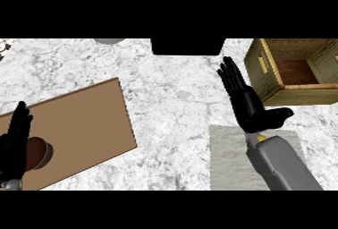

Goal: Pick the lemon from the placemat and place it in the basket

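The lemon [262,138] shows only as a small yellow patch under my right wrist, at the top edge of the grey placemat [228,161]. My right hand [247,105] is open above it, fingers straight and pointing away from me, thumb out to the right. The woven basket [264,67] stands at the far right, just right of those fingertips, with its brown inside bare. My left hand [14,138] is open at the left edge, fingers up, resting.
A brown board [86,120] lies at the left with a round brown object [41,153] on it beside my left hand. A black block [188,46] and a grey round thing [109,40] sit at the far edge. Marble counter [178,98] lies between board and placemat.
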Available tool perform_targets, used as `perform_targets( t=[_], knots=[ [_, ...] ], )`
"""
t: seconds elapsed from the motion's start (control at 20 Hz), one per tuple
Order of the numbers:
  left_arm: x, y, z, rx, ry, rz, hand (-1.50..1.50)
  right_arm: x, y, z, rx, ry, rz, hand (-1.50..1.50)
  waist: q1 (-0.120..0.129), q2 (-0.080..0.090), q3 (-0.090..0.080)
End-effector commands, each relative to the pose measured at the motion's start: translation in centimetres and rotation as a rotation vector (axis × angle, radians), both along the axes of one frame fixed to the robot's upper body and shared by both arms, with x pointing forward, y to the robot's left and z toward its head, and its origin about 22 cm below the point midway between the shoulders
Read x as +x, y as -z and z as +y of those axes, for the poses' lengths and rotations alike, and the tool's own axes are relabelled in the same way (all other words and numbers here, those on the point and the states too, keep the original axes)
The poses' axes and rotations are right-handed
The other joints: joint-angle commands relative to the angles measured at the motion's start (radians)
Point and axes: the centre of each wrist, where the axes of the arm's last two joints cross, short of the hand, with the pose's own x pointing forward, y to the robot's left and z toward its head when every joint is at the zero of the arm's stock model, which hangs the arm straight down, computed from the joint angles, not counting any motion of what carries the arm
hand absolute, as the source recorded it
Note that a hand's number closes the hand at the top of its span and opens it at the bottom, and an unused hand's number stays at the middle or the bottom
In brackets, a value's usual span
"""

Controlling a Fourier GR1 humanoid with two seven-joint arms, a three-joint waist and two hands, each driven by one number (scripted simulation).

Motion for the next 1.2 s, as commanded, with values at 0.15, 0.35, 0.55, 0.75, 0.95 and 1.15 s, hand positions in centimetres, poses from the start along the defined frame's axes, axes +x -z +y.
perform_targets(
  t=[0.15,0.35,0.55,0.75,0.95,1.15],
  knots=[
    [-1.3,4.9,-2.4,-0.205,0.073,0.263,0.00,1.4,-4.6,-3.3,0.040,-0.222,-0.076,1.50,-0.011,-0.013,0.025],
    [-3.3,6.4,-3.8,-0.282,0.152,0.420,0.00,-0.8,-3.6,-0.6,-0.059,-0.555,-0.162,1.50,-0.008,-0.013,0.026],
    [-2.9,5.9,-3.8,-0.314,0.174,0.451,0.00,-2.3,-2.9,1.4,-0.163,-0.470,-0.184,-1.50,-0.018,-0.022,0.024],
    [-3.0,6.1,-2.9,-0.317,0.144,0.423,0.00,-3.4,-4.1,0.5,-0.393,-0.363,-0.179,-1.50,-0.045,-0.031,0.019],
    [-3.1,5.0,-2.0,-0.305,0.117,0.457,0.00,-1.3,-8.3,-5.3,-0.808,-0.136,-0.262,-1.50,-0.067,-0.040,0.017],
    [-4.2,5.6,-2.3,-0.311,0.131,0.470,0.00,-1.5,-14.6,-7.5,-1.020,-0.062,-0.295,-1.50,-0.067,-0.044,0.016]
  ],
)
